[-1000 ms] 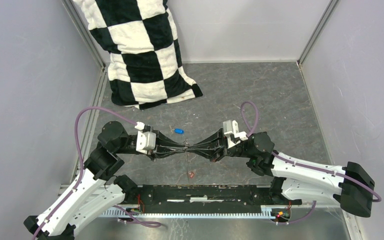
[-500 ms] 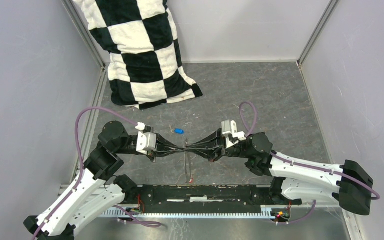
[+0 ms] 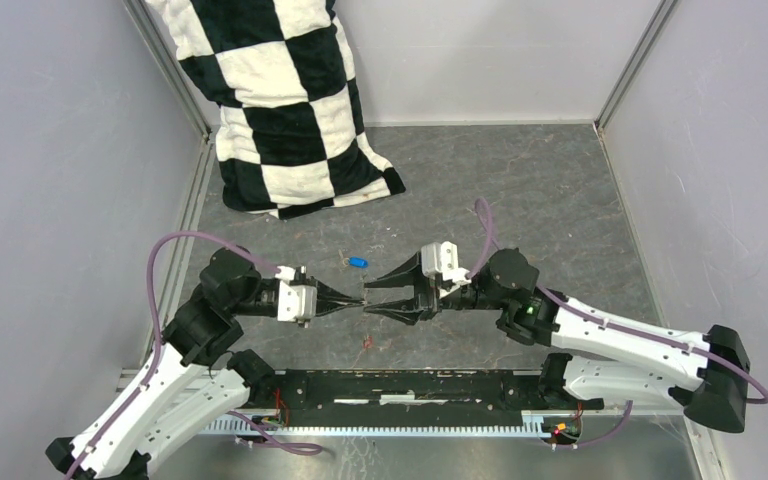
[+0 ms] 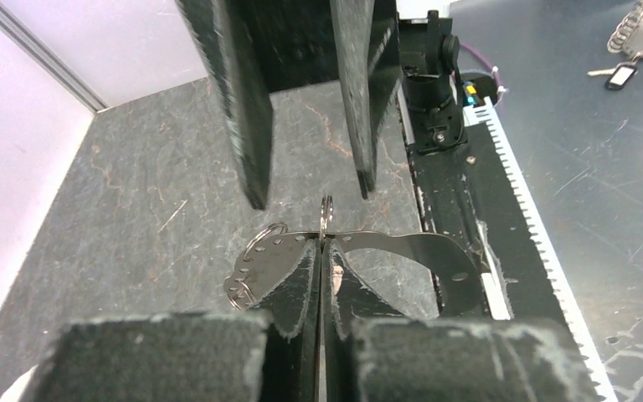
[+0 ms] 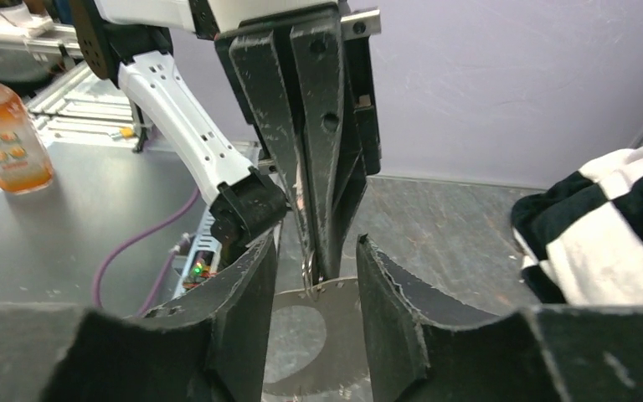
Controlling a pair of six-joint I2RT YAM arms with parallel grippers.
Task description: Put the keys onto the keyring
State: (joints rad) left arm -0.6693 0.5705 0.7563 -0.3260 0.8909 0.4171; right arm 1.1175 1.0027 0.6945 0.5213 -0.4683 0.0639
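The keyring [image 4: 326,213] stands edge-on, pinched in the tightly closed left gripper [image 4: 320,251], with the right gripper's [image 5: 316,251] jaws parted either side of it. Only the overhead view shows the blue key [image 3: 358,262] lying on the table [image 3: 520,200] and the red key [image 3: 366,344] nearer the bases.

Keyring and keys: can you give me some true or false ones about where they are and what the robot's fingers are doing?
1. The left fingers are shut on the keyring. True.
2. The right fingers are squeezed shut too. False: they stand open, facing the tips of the left fingers.
3. The blue key lies on the table, just beyond the two grippers. True.
4. The checkered cloth sits in the near right corner. False: it leans in the far left corner.
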